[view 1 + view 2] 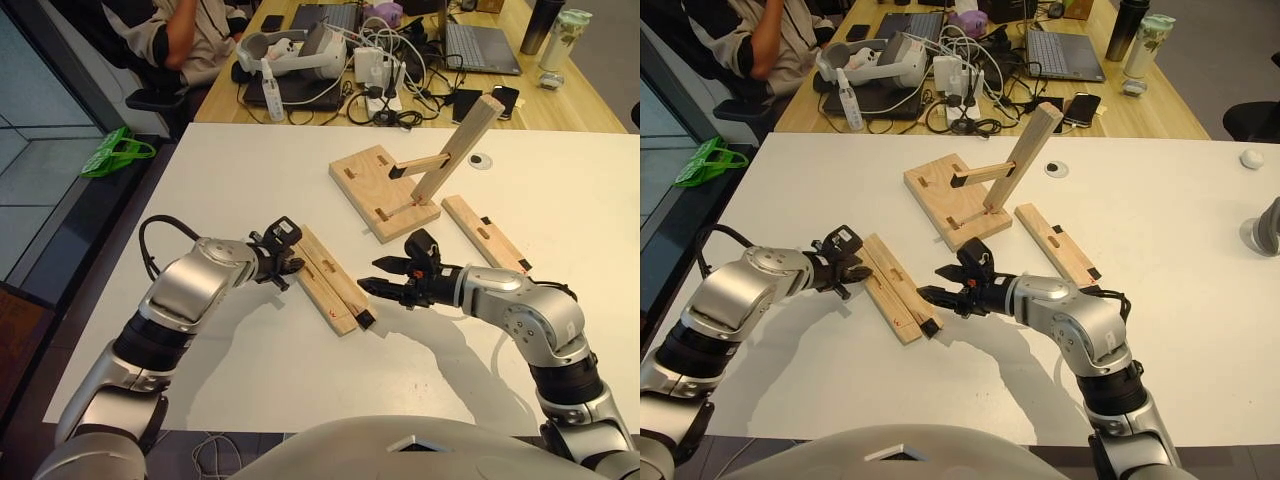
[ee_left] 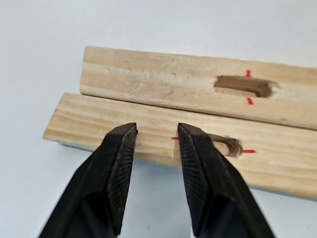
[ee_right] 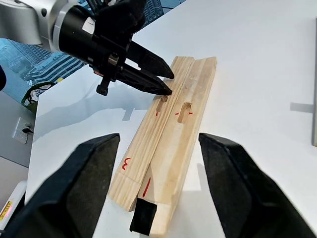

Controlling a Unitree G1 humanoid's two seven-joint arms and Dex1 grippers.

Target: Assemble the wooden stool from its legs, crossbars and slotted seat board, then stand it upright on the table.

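Observation:
Two wooden legs (image 1: 330,280) with slots and red marks lie side by side on the white table. My left gripper (image 2: 156,136) is open, its tips at the edge of the nearer leg (image 2: 277,168), beside the slot. My right gripper (image 3: 159,140) is open and empty, hovering just off the pair's near end, where a black-tipped piece (image 3: 143,218) pokes out. Farther back lies the slotted seat board (image 1: 383,190), with one leg (image 1: 460,145) standing tilted in it and a crossbar (image 1: 420,165) joined to that leg. Another leg (image 1: 485,233) lies flat to its right.
A wooden desk (image 1: 560,100) behind the table carries laptops, a headset, cables and bottles. A person sits at its far left. A round grommet (image 1: 481,161) sits in the tabletop near the seat board. The table's left edge (image 1: 130,240) drops off beside my left arm.

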